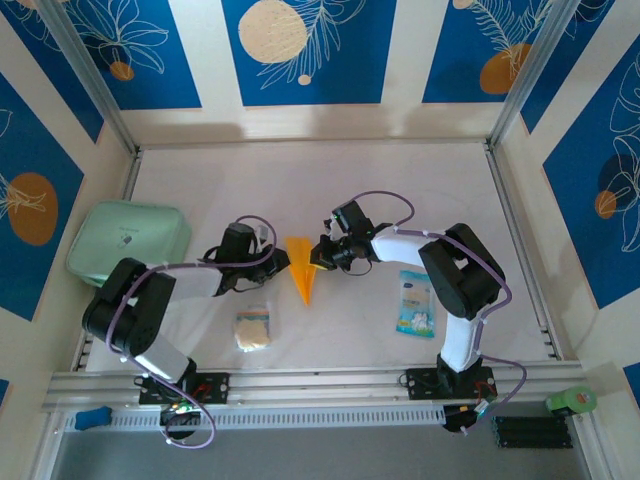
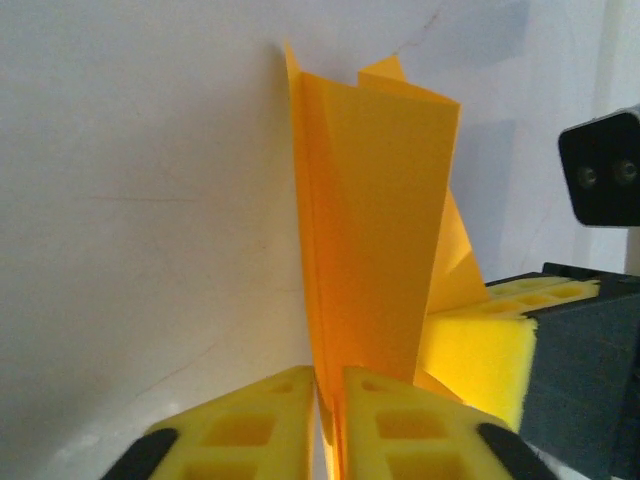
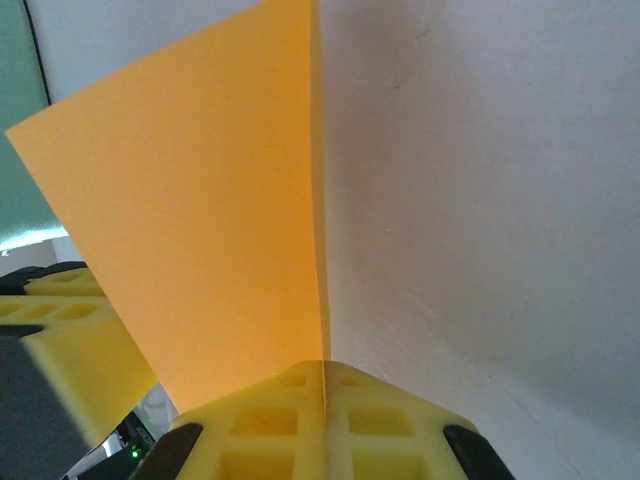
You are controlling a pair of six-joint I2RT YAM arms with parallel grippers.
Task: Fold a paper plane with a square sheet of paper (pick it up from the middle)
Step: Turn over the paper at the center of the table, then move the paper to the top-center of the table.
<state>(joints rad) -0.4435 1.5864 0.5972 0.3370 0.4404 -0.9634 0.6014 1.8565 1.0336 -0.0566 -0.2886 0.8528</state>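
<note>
At the middle of the table (image 1: pixel 400 190), the paper plane (image 1: pixel 301 272), already folded to a slim pointed dart, is being pinched from both sides by the closing left gripper (image 2: pixel 330 400) and the closed right gripper (image 3: pixel 322 400), and only final creasing is being judged as left.

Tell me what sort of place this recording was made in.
Probably a lab robot test cell: a white table boxed in by blue patterned panels, with two arms bolted to an aluminium rail at its near edge, working orange paper.
</note>
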